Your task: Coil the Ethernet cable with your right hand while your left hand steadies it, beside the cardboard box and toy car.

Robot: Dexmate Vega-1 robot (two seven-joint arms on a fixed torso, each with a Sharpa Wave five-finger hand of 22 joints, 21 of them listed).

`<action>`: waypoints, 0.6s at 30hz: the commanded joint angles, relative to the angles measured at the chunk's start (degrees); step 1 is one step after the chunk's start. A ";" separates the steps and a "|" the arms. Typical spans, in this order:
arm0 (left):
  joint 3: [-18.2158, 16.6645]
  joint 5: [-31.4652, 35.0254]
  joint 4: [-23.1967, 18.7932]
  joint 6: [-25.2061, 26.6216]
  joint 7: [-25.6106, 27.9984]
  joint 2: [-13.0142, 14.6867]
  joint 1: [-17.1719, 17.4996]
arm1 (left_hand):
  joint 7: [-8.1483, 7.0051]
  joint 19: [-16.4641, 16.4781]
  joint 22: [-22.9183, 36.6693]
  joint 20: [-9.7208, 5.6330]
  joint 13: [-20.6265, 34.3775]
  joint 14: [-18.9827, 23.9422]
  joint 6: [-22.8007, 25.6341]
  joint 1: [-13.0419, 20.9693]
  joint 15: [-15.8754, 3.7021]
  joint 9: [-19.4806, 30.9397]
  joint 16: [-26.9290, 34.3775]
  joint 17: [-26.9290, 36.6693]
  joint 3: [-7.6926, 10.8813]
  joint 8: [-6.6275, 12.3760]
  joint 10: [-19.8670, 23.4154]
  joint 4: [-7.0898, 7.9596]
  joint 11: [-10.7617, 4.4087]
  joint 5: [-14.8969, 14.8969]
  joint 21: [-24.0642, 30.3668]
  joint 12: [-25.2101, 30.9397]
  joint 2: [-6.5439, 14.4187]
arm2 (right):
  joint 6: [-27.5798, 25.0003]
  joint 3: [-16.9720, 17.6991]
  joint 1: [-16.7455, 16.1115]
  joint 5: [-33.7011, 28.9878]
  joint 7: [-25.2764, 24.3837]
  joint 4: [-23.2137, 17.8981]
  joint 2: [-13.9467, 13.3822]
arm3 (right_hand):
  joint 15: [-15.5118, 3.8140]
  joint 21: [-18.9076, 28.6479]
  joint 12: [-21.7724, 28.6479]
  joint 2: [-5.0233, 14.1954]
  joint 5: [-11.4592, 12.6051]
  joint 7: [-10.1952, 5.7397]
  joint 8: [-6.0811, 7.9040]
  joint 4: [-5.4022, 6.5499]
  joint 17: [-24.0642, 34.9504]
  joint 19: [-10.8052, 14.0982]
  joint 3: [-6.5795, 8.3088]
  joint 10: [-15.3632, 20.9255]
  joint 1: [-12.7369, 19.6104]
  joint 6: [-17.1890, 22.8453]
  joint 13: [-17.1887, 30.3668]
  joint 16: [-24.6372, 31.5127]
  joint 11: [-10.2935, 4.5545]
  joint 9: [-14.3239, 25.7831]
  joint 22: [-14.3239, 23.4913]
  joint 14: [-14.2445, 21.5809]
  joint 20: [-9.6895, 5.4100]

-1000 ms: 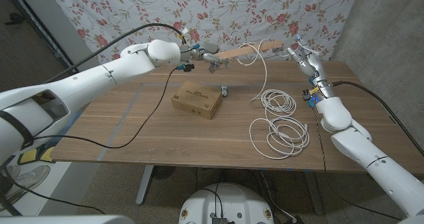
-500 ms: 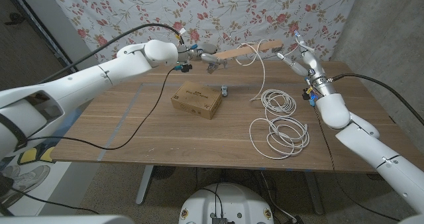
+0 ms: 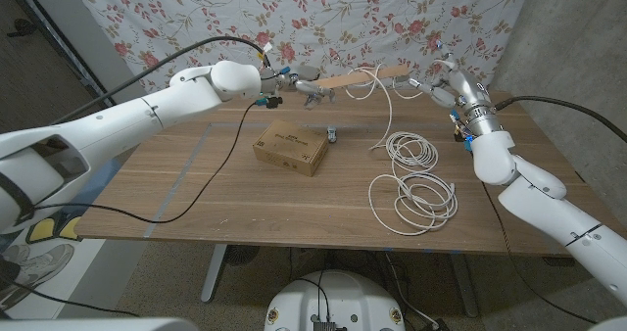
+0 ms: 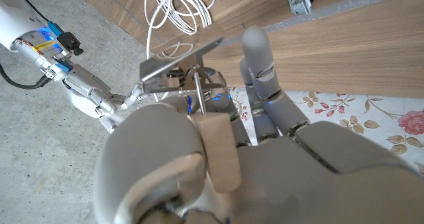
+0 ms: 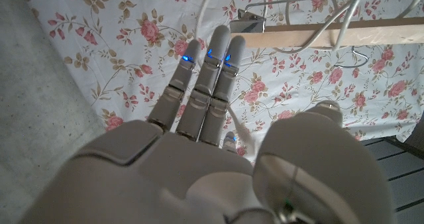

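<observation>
The white Ethernet cable (image 3: 416,179) lies mostly on the right half of the wooden table (image 3: 225,199), in two loose bundles of loops, one nearer the back and a wider one toward the front edge. From the back bundle a strand rises and drapes over a wooden clip hanger (image 3: 358,78) held in the air above the table's far edge. Judging by this, your coiling is partly done: the loops are rough and uneven, and the raised strand has yet to be gathered.

Your left hand (image 3: 294,81) is stretched out across the back of the table and grips the hanger at its left end, fingers closed around the bar. Your right hand (image 3: 446,79) is raised just beside the hanger's right end, fingers straight and close together, holding the white cable; whether it touches the hanger cannot be told.

The cardboard box (image 3: 290,147) sits near the table's middle, the small toy car (image 3: 333,134) just beyond its right corner.
</observation>
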 commanded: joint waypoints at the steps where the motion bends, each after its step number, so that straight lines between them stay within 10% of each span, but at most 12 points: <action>1: 0.70 -0.56 0.62 -0.96 -0.37 0.15 -0.64 | -0.25 -21.86 0.17 4.62 0.19 17.69 0.10 -0.03 -13.69 0.11 7.75 0.10 -0.27 0.40 0.24 0.19 -0.12 -0.12 0.04 0.32 0.48 | -25.35 -7.10 2.64 -21.26 4.43 -6.58 -1.39 | 0.90 -0.83 -0.16 -0.66 -0.50 -1.02 -0.84 2.13 4.26 -2.67 -0.30 -4.32 -5.73 3.21 1.66 -0.91 0.86 0.08 0.18 -4.23 1.47; 3: 0.78 -0.59 0.64 -1.00 -0.29 0.21 -0.69 | -0.29 -21.86 0.11 4.51 0.19 17.59 0.11 -0.03 -13.82 0.14 7.74 0.11 -0.28 0.47 0.19 0.19 -0.11 -0.12 -0.01 0.31 0.47 | -26.24 -7.29 2.52 -21.63 4.57 -6.60 -0.77 | 1.61 -3.99 -1.69 -0.75 -0.68 -3.17 -1.66 1.74 7.44 -10.07 0.25 -13.93 -6.71 3.15 4.40 -3.47 -0.14 0.20 0.09 -13.26 3.24; 5: 0.89 -0.70 0.77 -1.08 -0.43 0.23 -0.79 | -0.31 -21.91 0.21 4.54 0.19 17.49 0.09 -0.03 -13.81 0.18 7.72 0.11 -0.28 0.52 0.21 0.19 -0.09 -0.13 0.05 0.32 0.48 | -24.80 -6.85 1.98 -20.72 1.94 -5.53 0.48 | 4.41 -9.30 -12.64 -1.23 -0.90 -5.55 -1.69 0.95 6.87 -21.99 0.62 -39.60 -7.06 3.25 3.42 -14.74 -0.33 0.27 -0.07 -37.43 6.28; 8: 1.13 -0.82 0.93 -1.15 -0.88 0.24 -1.04 | -0.30 -21.95 0.25 4.57 0.19 17.56 0.09 -0.03 -13.88 0.13 7.77 0.11 -0.28 0.53 0.25 0.19 -0.10 -0.13 0.07 0.33 0.48 | -18.58 -5.35 0.97 -17.91 -1.61 -3.87 -0.02 | 8.39 -16.12 -24.88 0.47 -1.16 -6.43 -1.94 0.15 0.40 -34.83 1.47 -61.31 -5.27 3.96 -1.34 -27.72 -3.23 0.17 -0.74 -61.84 5.24; 18: 1.52 -1.99 -2.16 2.04 -1.09 3.21 -1.19 | -0.19 -21.69 0.12 4.67 0.19 17.65 0.04 0.01 -13.77 0.04 7.88 0.11 -0.25 0.63 0.17 0.16 0.03 -0.13 0.06 0.30 0.56 | -12.34 -6.32 2.41 -17.75 -5.64 -0.43 1.14 | 8.34 -17.12 -25.16 1.74 -1.17 -6.42 -2.01 -0.12 -1.30 -36.84 2.00 -63.72 -4.21 3.73 -2.39 -28.16 -3.83 0.20 -0.87 -64.62 2.84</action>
